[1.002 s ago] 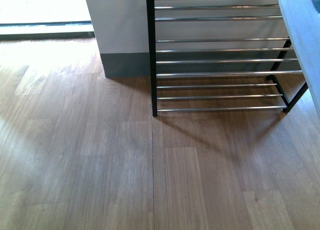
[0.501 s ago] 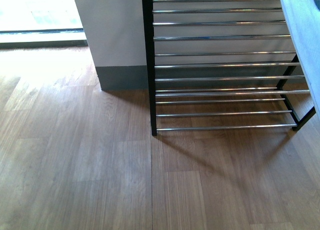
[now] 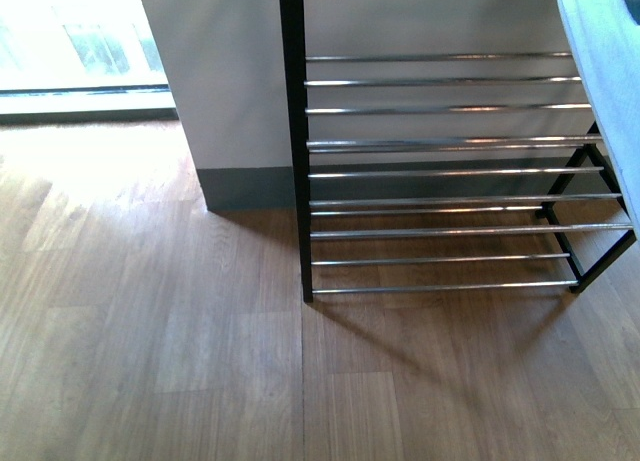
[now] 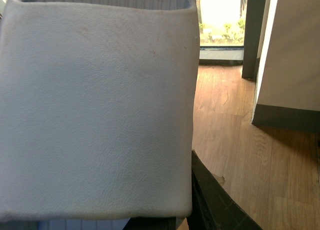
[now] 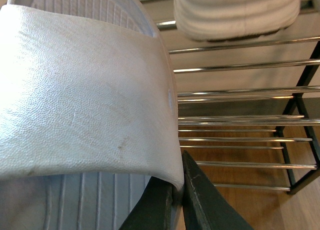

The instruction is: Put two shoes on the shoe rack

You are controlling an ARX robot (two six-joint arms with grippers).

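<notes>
The shoe rack [image 3: 440,171] stands on the floor at centre right in the front view, with black side frames and rows of chrome rods. A pale blue foam slide [image 3: 612,91] shows only as an edge at the far right there. My left gripper [image 4: 186,210] is shut on the other pale blue foam slide [image 4: 95,105], whose strap fills most of the left wrist view. My right gripper [image 5: 177,190] is shut on its slide's [image 5: 80,100] strap edge, close in front of the rack's rods [image 5: 240,122]. A white ribbed shoe sole [image 5: 235,13] rests on an upper tier.
A pale wall pillar with a dark baseboard [image 3: 240,111] stands just left of the rack. Behind it a bright glass door sill [image 3: 80,96] runs along the wooden floor [image 3: 180,361]. The rack's right foot [image 3: 578,286] sits near the held slide.
In the front view the rack has slid lower in the picture and upper rods have come into sight. The slide's edge stays at the far right.
</notes>
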